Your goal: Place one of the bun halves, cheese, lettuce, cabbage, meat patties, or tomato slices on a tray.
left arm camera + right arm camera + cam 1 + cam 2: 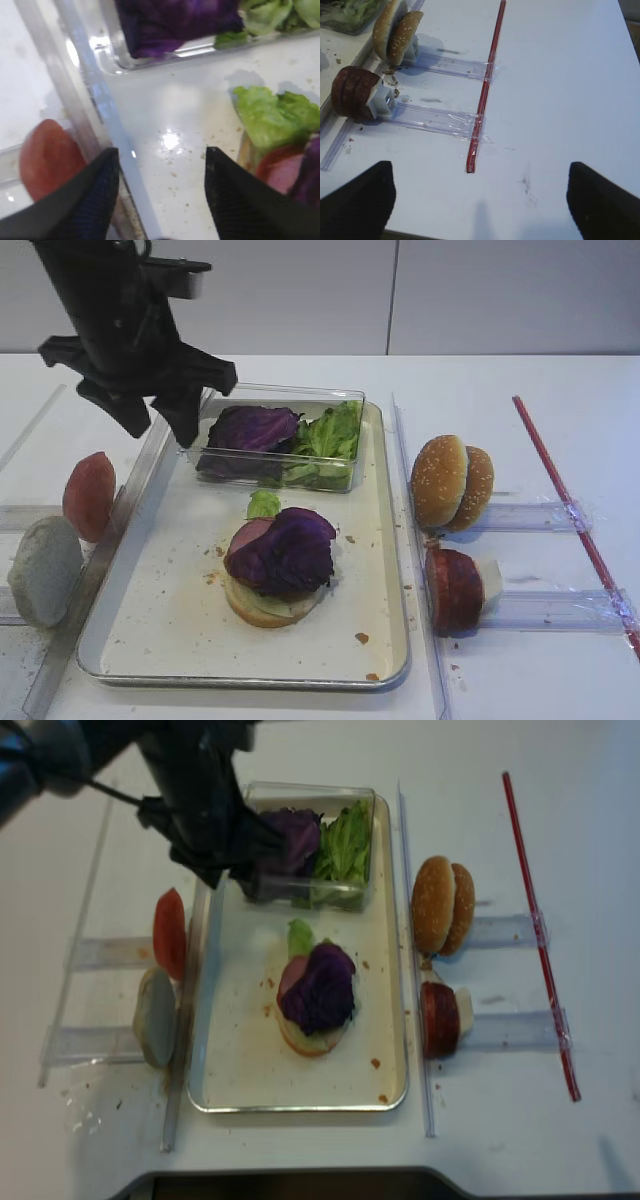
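Hovering left claw [157,192] agape, empty (wrist view) | overhead: cabbage [318,988] tops stack on tray [235,1060]

The left arm, black and thick, reaches down from the far-left corner of the table, its wrist pointing steeply downward. Its black two-fingered left tool [158,412] hangs in the air with the jaws spread apart and nothing between them; in the left wrist view the two dark textured fingers [85,200] stand wide of each other. The right tool [480,200] shows only in its own wrist view, near the right edge of the table: two black fingertips well apart, holding nothing.
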### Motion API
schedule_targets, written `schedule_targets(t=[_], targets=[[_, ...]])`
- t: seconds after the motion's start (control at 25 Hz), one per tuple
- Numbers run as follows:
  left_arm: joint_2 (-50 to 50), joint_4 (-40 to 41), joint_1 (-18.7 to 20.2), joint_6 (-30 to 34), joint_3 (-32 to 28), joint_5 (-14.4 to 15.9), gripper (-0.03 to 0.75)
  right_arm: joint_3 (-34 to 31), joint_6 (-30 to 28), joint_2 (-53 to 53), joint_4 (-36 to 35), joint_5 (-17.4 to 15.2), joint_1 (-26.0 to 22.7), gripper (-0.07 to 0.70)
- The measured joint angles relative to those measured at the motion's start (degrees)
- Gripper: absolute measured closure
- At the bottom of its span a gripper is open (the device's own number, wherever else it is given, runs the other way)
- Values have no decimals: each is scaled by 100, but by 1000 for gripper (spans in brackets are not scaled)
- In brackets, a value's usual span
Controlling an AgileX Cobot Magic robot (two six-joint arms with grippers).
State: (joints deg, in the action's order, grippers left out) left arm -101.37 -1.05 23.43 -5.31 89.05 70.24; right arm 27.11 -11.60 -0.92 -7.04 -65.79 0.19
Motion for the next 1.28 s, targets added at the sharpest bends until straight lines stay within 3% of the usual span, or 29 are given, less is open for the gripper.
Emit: schedule_targets(t=[0.32,0.6,0.92,1.28], targets=[[411,136,-1033,59,0,22,346,0,0,0,0,0,0,-62],[679,374,-1537,96,0,50,346,0,0,0,0,0,0,-62],[1020,426,-1724,131,-28,75,346,0,0,0,0,0,0,-62],[2064,415,-1724,166,-1350,75,346,0,0,0,0,0,0,-62]])
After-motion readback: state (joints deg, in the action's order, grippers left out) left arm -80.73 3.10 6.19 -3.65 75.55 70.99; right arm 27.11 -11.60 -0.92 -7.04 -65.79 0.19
